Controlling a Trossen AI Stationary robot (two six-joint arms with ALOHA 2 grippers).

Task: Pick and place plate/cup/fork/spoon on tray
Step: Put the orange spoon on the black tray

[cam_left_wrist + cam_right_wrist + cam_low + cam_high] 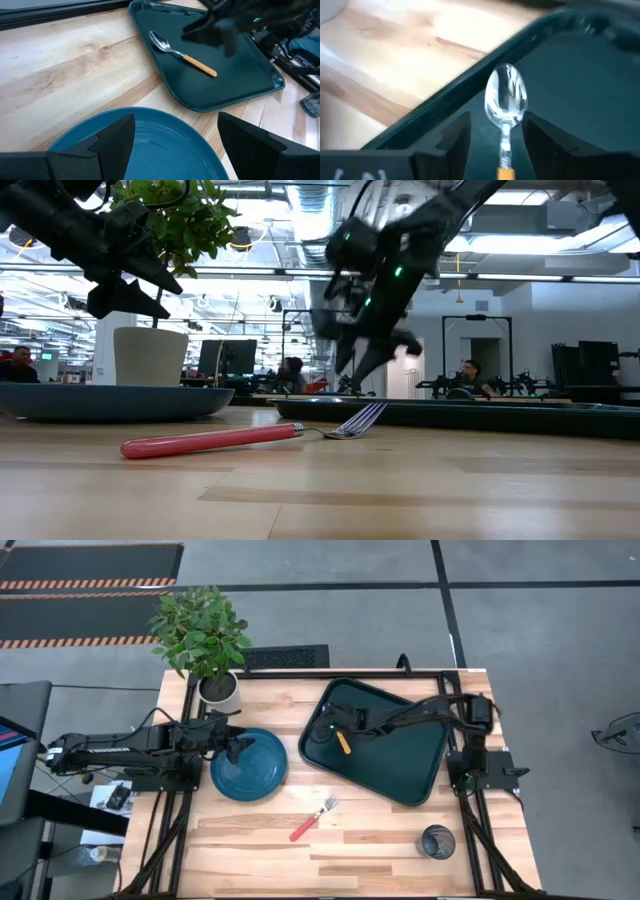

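The spoon (pixel 343 742) lies on the tray (pixel 400 775), just beneath the right hand (pixel 494 131), whose fingers stand apart around its neck: placing looks finished. The left hand (pixel 175 132) hovers open over the plate (pixel 248 765). Fork (pixel 314 819) and cup (pixel 437 841) wait on the worktop (pixel 260 840). Next, probably, the left hand must close on the plate's rim.

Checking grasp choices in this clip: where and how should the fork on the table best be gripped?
Grip the fork at the middle of its red handle, coming straight down from above with the fingers closing across the handle's width. It lies flat on the bare wood, apart from the plate and tray, so nothing crowds it. The handle is thicker than the thin tines, probably giving a surer hold.
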